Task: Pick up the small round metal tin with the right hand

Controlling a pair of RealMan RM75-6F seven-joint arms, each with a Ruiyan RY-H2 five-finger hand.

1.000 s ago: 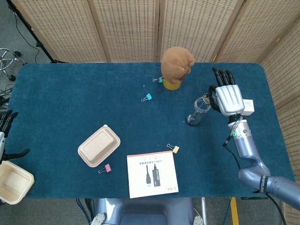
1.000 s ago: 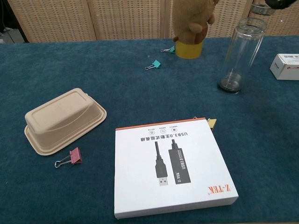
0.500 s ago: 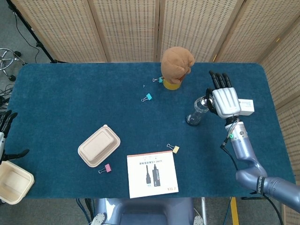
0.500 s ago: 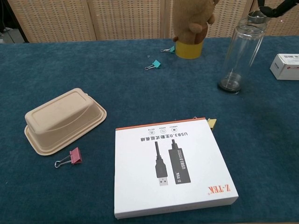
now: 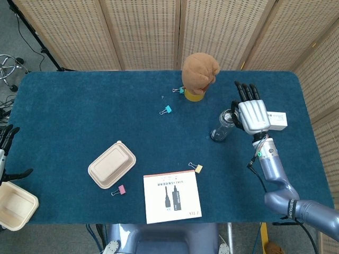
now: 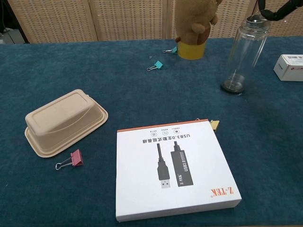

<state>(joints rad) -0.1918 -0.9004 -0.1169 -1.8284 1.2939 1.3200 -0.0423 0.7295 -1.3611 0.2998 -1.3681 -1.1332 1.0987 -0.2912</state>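
I see the small round metal tin at the glass bottle's mouth in both views. My right hand (image 5: 252, 112) hovers at the right side of the blue table (image 5: 79, 106), thumb and index finger pinching the tin, the other fingers straight. Its thumb side sits by the mouth of a tall clear glass bottle (image 5: 222, 126) that stands upright. In the chest view only dark fingertips (image 6: 273, 10) show at the top right, just over the bottle (image 6: 242, 54); whether they touch it I cannot tell. My left hand (image 5: 6, 151) shows at the far left edge, off the table, fingers apart and empty.
A brown plush toy on a yellow cup (image 5: 198, 74) stands at the back. A small white box (image 5: 279, 119) lies behind my right hand. A USB cable box (image 5: 172, 197), a beige lidded container (image 5: 111, 164) and binder clips in teal (image 5: 167, 110), yellow (image 5: 198, 168) and pink (image 5: 119, 190) lie about.
My right hand has shifted a little to the left and toward the bottle's top; its dark fingertips now show over the bottle in the chest view. The tin moved with my hand, down to the bottle's mouth.
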